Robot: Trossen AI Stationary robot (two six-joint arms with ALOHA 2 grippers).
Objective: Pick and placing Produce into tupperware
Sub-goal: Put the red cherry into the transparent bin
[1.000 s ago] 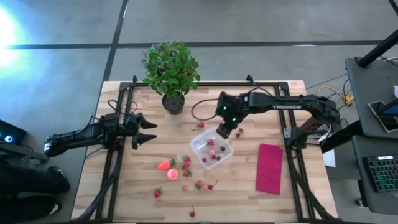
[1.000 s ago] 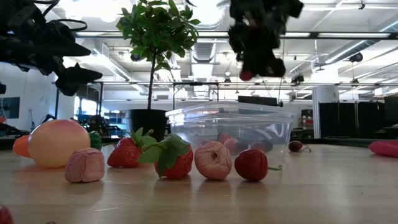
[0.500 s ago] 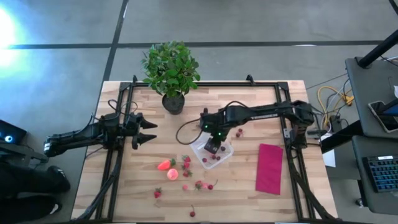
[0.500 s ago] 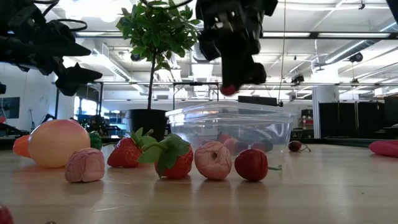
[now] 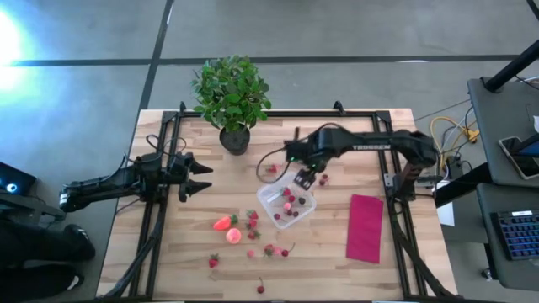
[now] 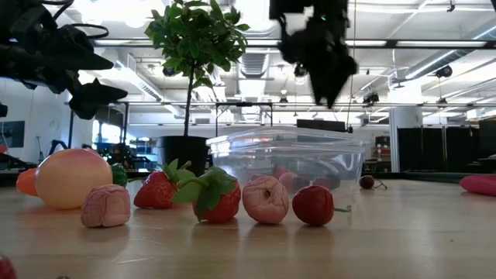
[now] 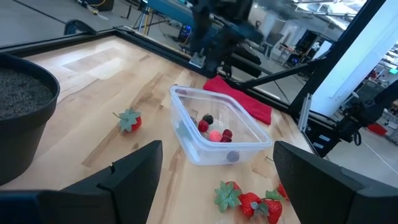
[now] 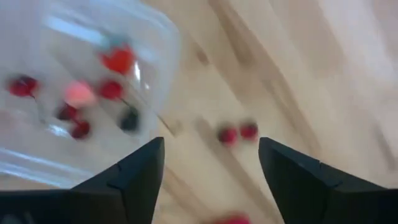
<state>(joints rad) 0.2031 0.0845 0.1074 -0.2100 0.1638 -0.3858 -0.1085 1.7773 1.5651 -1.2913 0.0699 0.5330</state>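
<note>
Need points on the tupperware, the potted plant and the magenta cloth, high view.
tupperware (image 5: 263, 197), high view, bare left rim corner.
potted plant (image 5: 232, 88), high view, middle of the foliage.
magenta cloth (image 5: 365, 227), high view, centre of the fabric.

Right gripper (image 5: 303, 178) hangs mid-table, fingers apart (left gripper (image 5: 200, 179) likewise, at the side).

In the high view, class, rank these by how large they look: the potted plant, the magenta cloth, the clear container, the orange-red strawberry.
1. potted plant
2. magenta cloth
3. clear container, close to the cloth
4. orange-red strawberry
</note>
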